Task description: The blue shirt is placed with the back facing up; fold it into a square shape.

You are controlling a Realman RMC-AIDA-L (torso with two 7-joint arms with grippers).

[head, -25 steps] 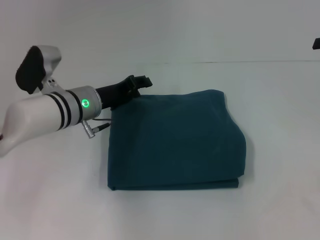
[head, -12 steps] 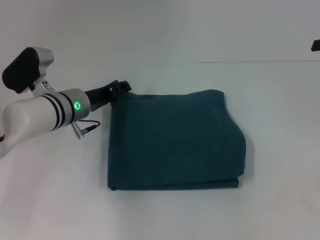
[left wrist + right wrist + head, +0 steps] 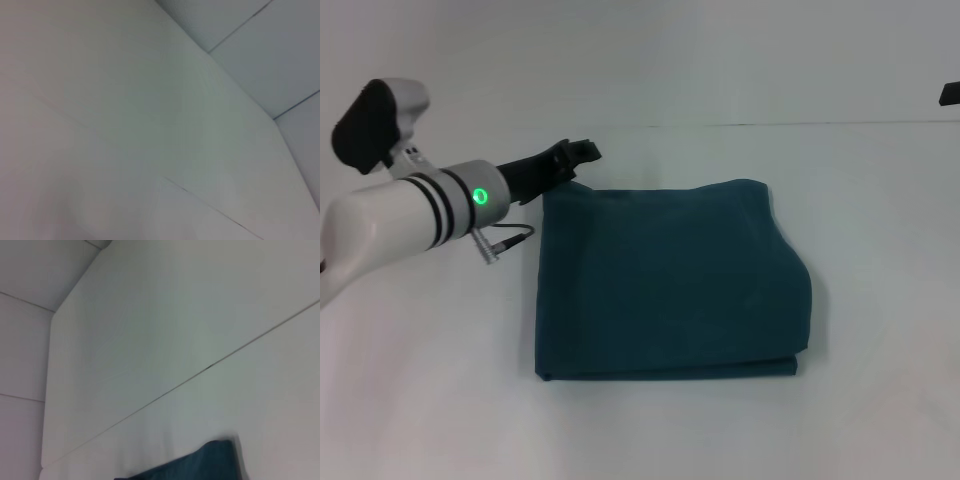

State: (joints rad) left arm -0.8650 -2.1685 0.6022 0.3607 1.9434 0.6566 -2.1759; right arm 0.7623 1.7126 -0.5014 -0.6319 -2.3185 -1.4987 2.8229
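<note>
The blue shirt (image 3: 670, 280) lies folded into a rough square on the white table, plain side up, its layered edges showing along the near side. One corner of it (image 3: 200, 465) also shows in the right wrist view. My left gripper (image 3: 582, 151) hovers just beyond the shirt's far left corner, off the cloth, open and holding nothing. Of the right gripper (image 3: 950, 94), only a dark bit shows at the far right edge of the head view, well away from the shirt. The left wrist view shows only bare white surfaces.
The white table (image 3: 440, 400) runs back to a wall seam (image 3: 770, 124) behind the shirt. My left arm's white forearm (image 3: 390, 225) with its green light reaches in over the table's left side.
My left gripper pulled back to the left off the shirt's far corner, then rose slightly and swung a little right. The shirt has not moved.
</note>
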